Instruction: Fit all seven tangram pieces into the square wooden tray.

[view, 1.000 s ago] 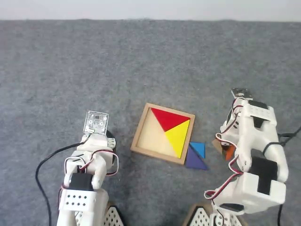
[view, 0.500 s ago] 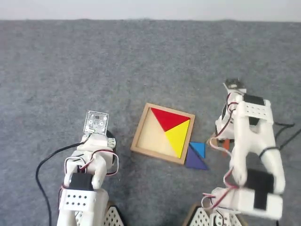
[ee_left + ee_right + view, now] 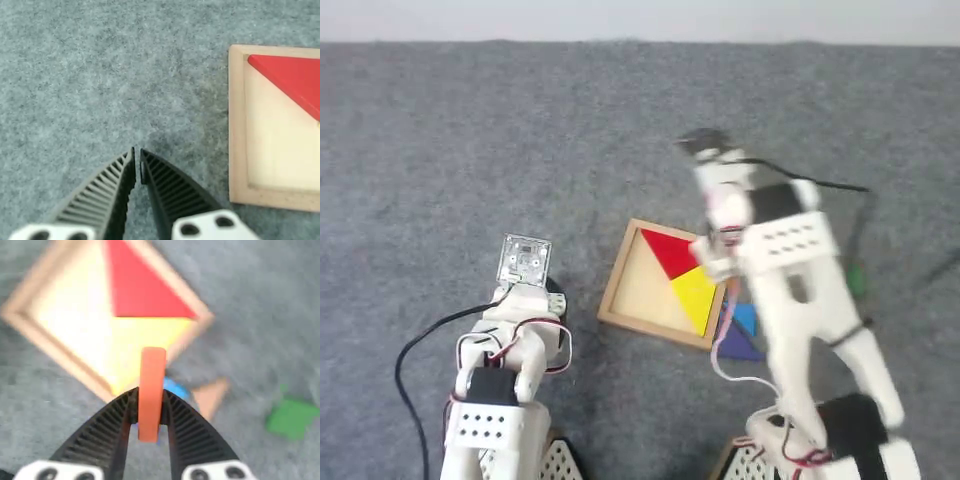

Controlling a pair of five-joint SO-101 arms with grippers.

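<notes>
The square wooden tray [image 3: 616, 290] holds a red triangle [image 3: 672, 250] and a yellow triangle [image 3: 698, 293]; the rest of its floor is bare. My right gripper [image 3: 150, 392] is shut on an orange piece [image 3: 151, 365], held on edge above the edge of the tray's [image 3: 30, 322] yellow triangle [image 3: 135, 337] and the blue triangle. The right arm [image 3: 775, 240] hangs over the tray's right corner. A blue triangle [image 3: 747, 318] and a purple piece [image 3: 738, 346] lie beside the tray. My left gripper [image 3: 136, 151] is shut and empty on the carpet, left of the tray [image 3: 237, 125].
A green piece [image 3: 858, 278] lies on the grey carpet to the right of the right arm. A tan triangle [image 3: 210, 397] lies between the blue triangle [image 3: 176, 388] and the green piece [image 3: 290, 417]. The left arm [image 3: 510, 350] stands at the lower left.
The right arm has swung from the table's right side leftward over the tray's right corner, carrying the orange piece. The green piece has come into sight. The left arm has not moved.
</notes>
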